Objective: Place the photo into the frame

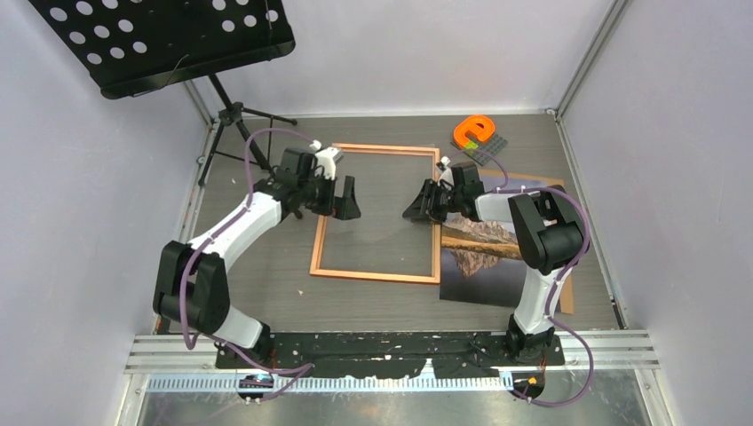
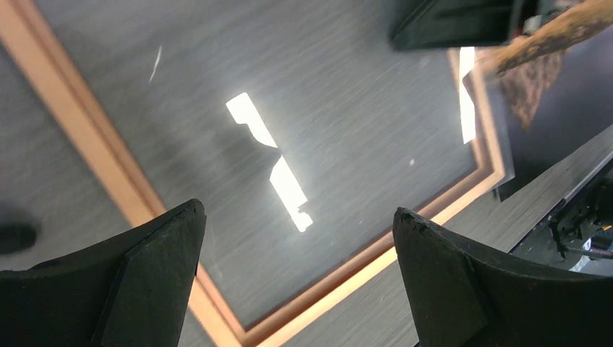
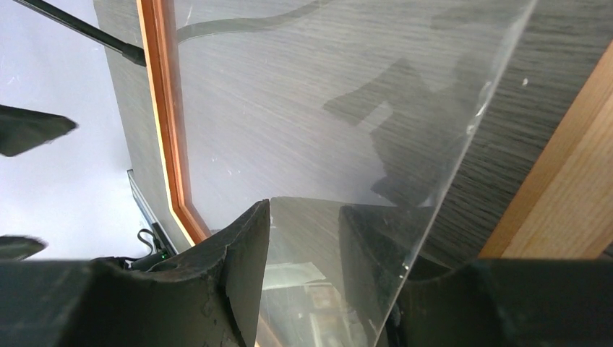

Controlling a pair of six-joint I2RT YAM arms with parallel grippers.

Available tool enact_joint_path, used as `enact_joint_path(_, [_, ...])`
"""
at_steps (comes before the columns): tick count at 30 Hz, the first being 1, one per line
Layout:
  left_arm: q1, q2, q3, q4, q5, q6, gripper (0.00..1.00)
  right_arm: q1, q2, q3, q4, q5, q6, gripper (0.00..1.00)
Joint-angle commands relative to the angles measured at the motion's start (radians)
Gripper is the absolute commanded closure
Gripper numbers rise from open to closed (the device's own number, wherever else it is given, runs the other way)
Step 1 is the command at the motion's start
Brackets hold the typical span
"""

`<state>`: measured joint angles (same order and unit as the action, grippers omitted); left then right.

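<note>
Nearest the bases, right side: the photo (image 1: 475,259) lies picture-up on the table (image 1: 266,288) over a brown backing board (image 1: 566,300), just outside the right border of the frame (image 1: 375,276), partly under the right arm. Mid-table: left gripper (image 2: 296,207) hovers over the frame's left border, jaws wide apart, holding and touching nothing; right gripper (image 1: 417,204) sits at the frame's right border, jaws partly apart with the tilted edge of a clear pane (image 3: 325,108) running between them, contact with the fingers not discernible. The frame lies flat and holds only that pane.
</note>
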<state>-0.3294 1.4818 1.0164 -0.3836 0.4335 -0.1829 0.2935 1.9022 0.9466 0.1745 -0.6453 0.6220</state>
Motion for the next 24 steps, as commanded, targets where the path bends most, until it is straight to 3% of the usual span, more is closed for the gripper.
enact_joint_path(1, [-0.075,0.078,0.131,0.051,-0.047,-0.006,0.0,0.01,-0.042,0.04,0.006,0.009,-0.026,0.53])
enact_joint_path(13, [-0.23,0.388,0.34,0.125,-0.026,-0.153,0.0,0.008,-0.029,0.04,0.01,-0.003,-0.023,0.53])
enact_joint_path(24, [-0.252,0.46,0.357,0.196,-0.013,-0.205,0.0,0.009,-0.024,0.037,0.014,-0.005,-0.021,0.53])
